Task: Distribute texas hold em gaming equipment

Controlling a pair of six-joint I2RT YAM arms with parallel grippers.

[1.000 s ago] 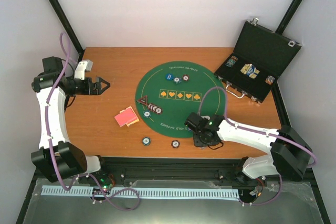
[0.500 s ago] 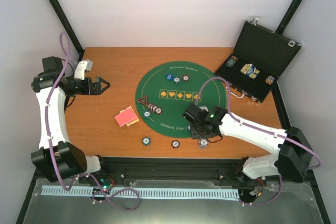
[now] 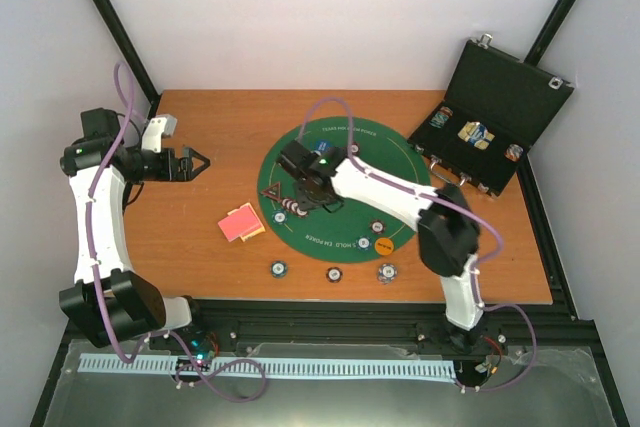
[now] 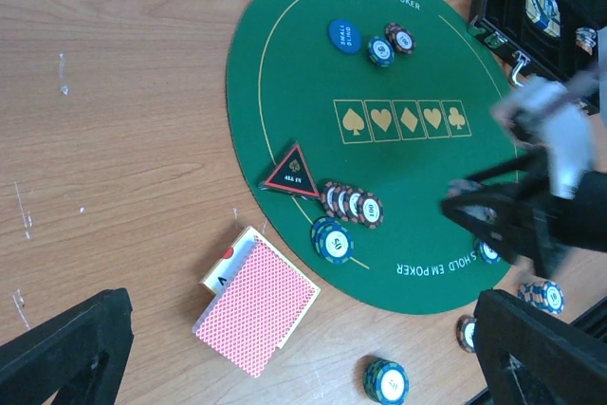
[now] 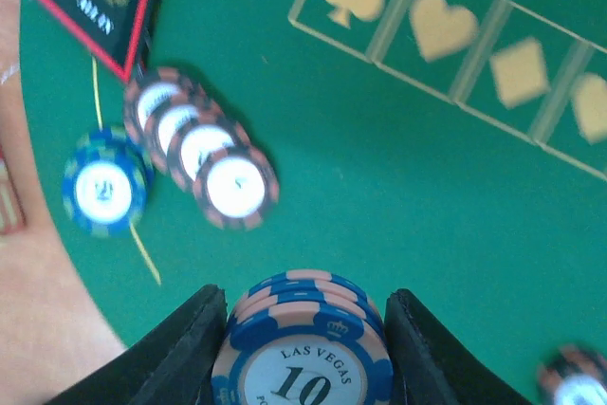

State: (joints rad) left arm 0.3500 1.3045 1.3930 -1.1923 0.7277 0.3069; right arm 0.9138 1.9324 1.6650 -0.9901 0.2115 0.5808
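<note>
The right gripper (image 5: pixel 305 324) has swung left from the near-right edge of the green mat (image 4: pixel 285 64), clamped on a blue chip stack (image 5: pixel 303 372). The left gripper (image 3: pixel 202 161) stays wide open, empty.

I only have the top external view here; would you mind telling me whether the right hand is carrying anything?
Observer: Yes. The right wrist view shows the right hand closed on a stack of blue-and-pink chips marked 10.
Operator: Thank you. What lies just ahead of it?
Observer: A fanned row of four maroon chips on the green mat, with a blue-green chip stack beside them at the mat's edge.
Operator: And the black triangle next to those?
Observer: In the left wrist view it is a red-edged marker reading ALL IN.
</note>
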